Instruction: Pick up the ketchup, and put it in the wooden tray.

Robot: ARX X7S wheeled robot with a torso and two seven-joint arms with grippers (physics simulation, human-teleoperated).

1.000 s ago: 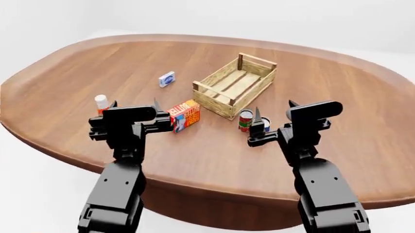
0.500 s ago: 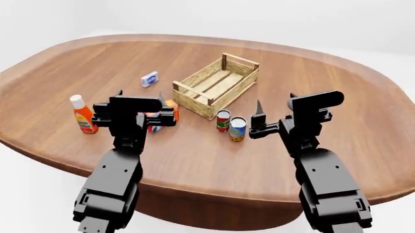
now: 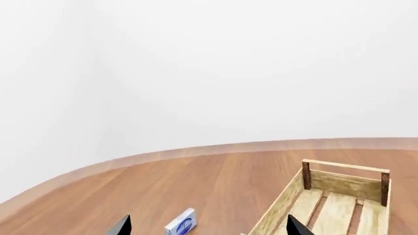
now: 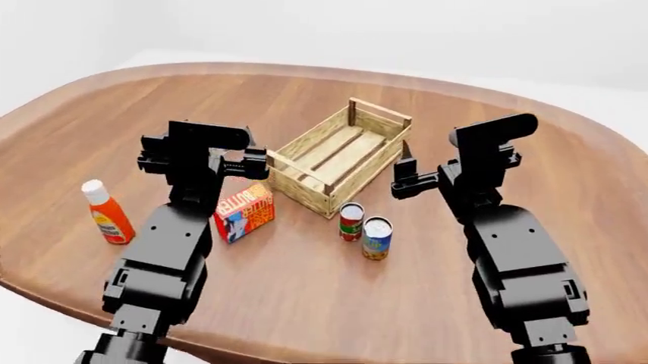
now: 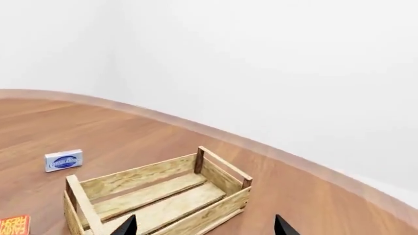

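Observation:
The ketchup [image 4: 105, 214], a red-orange bottle with a white cap, stands upright near the table's left edge in the head view, well to the left of my left arm and nearer than its gripper. The wooden tray [image 4: 339, 155] sits in the middle of the table and nothing shows inside it. My left gripper [image 4: 215, 155] hovers open just left of the tray, its two tips wide apart [image 3: 209, 227] with nothing between them. My right gripper [image 4: 430, 163] hovers open at the tray's right side [image 5: 204, 226]. The tray also shows in both wrist views [image 3: 345, 166] [image 5: 156, 169].
A red-and-yellow butter box [image 4: 243, 212] lies beside my left forearm. Two cans, one red-labelled [image 4: 351, 221] and one blue-and-yellow [image 4: 377, 237], stand in front of the tray. A small blue-and-white box [image 3: 181, 225] [image 5: 63, 160] lies beyond the tray's left. The oval wooden table [image 4: 506, 98] spreads around.
Both grippers have moved forward over the table to either side of the tray. The head view has shifted, and the ketchup now stands farther from my left gripper.

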